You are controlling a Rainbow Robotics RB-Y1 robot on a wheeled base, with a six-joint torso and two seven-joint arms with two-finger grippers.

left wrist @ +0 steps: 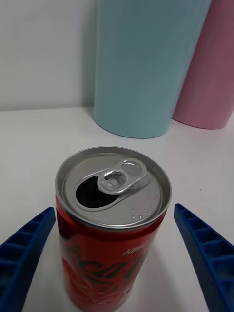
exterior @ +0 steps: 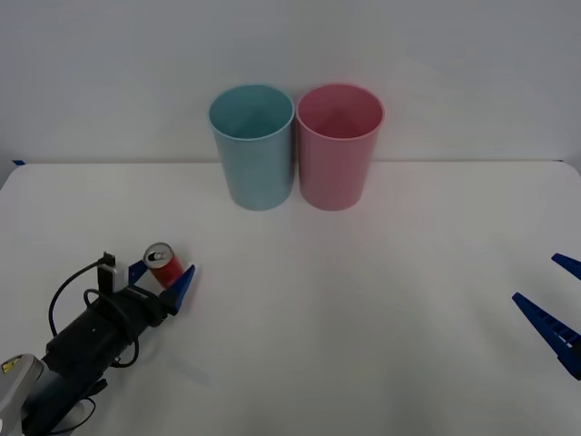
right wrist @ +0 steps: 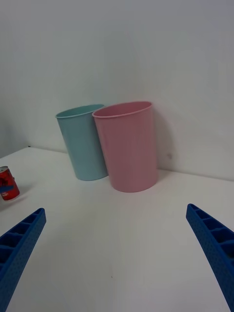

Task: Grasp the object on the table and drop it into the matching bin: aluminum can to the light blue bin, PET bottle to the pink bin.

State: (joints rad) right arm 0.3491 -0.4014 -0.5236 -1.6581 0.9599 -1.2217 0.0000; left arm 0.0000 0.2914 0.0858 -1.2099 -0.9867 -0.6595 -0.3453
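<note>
The can (exterior: 164, 265) stands upright on the white bench (exterior: 363, 318) toward the robot's left, well apart from the two bins at the back. Its long axis runs vertically, silver top up, with the pull tab (left wrist: 122, 176) lifted off an already opened mouth. Being open, it is probably empty or nearly so, and therefore light. Its thin metal wall would be stiff enough for a gentle squeeze but would dent under a hard one, and the smooth painted side looks somewhat slippery. The best hold seems to be across the round body at mid height, one finger on each side, keeping the can upright so nothing left inside spills.

The left pincer (exterior: 163, 277) is at the can with its blue fingers (left wrist: 27, 243) spread apart, one on each side of the body, not yet touching it. The right pincer (exterior: 554, 304) waits near the bench's right edge, its fingers also apart.

The light blue bin (exterior: 252, 145) stands just beside the pink bin (exterior: 338, 145), both upright with open mouths; the blue one is the can's target.
</note>
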